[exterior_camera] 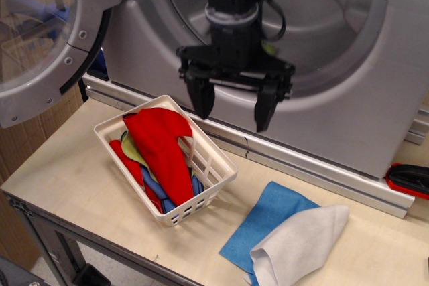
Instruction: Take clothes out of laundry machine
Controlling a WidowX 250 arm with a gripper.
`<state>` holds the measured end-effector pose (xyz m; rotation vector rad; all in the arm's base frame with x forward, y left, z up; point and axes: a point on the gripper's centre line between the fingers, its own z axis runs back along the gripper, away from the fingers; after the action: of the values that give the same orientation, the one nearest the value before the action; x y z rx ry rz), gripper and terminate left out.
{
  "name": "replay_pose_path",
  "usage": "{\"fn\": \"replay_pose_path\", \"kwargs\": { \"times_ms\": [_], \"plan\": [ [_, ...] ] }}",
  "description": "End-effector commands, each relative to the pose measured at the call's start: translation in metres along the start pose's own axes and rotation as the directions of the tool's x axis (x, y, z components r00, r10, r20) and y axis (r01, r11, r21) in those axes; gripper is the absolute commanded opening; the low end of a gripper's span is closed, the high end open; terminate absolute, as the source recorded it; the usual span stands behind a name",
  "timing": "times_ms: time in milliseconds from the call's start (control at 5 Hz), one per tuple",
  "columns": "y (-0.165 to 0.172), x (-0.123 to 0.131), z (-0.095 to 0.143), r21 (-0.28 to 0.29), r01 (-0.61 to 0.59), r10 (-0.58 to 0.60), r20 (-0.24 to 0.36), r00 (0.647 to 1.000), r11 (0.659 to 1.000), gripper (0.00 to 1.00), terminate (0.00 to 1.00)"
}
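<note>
observation.image shows our gripper [234, 108] with its two fingers spread wide apart and empty, hanging in front of the machine [348, 92] at the lower lip of its round opening. the cloth [269, 49] we want is only a lime-green sliver peeking from behind the arm, inside the drum, just right of the wrist. we judge it light, limp and not fragile; it should bunch under a pinch, so we would take a raised fold or edge rather than press flat on the drum. most of it is hidden, so the best spot is unclear. we count one green cloth in the drum, one basket [213, 165] on the table with a red cloth [161, 145] on top, one blue cloth [268, 216] and one white cloth [298, 242] at near right.
</note>
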<state>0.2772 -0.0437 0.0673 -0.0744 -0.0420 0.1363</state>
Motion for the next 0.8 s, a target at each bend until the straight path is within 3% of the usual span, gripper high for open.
{"fn": "replay_pose_path", "kwargs": {
  "times_ms": [0,600],
  "plan": [
    [0.010,0.016,0.012,0.002,-0.027,0.026,0.244,0.969,1.000,1.00,0.00],
    [0.035,0.062,0.010,-0.026,-0.023,0.032,0.413,0.910,0.999,1.00,0.00]
  ]
}}
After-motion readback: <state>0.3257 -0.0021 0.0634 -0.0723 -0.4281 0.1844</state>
